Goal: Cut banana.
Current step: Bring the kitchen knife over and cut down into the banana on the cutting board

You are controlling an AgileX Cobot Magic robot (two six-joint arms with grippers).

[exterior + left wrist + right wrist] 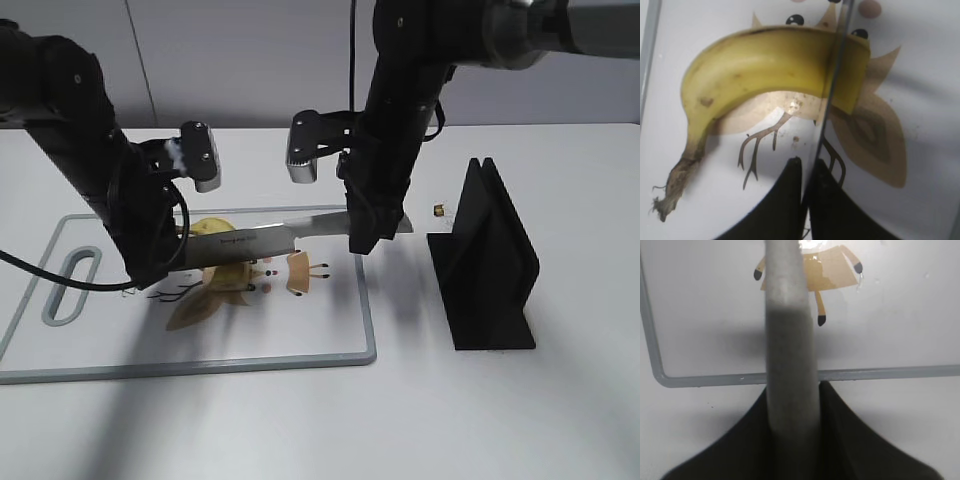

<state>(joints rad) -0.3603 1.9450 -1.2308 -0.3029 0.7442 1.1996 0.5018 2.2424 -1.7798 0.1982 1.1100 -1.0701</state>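
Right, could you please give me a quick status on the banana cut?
Both hands shut on knife: right hand at handle, left hand at blade tip. Blade across banana on cutting board. Nothing in the way.

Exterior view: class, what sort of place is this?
Probably a robotics lab mocked up as a kitchen counter: a plain white table with a cutting board, a banana, a knife and a black knife stand.

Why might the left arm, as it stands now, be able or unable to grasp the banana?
Probably unable: the left gripper is shut on the knife blade tip, so its fingers are occupied, though the banana lies close below.
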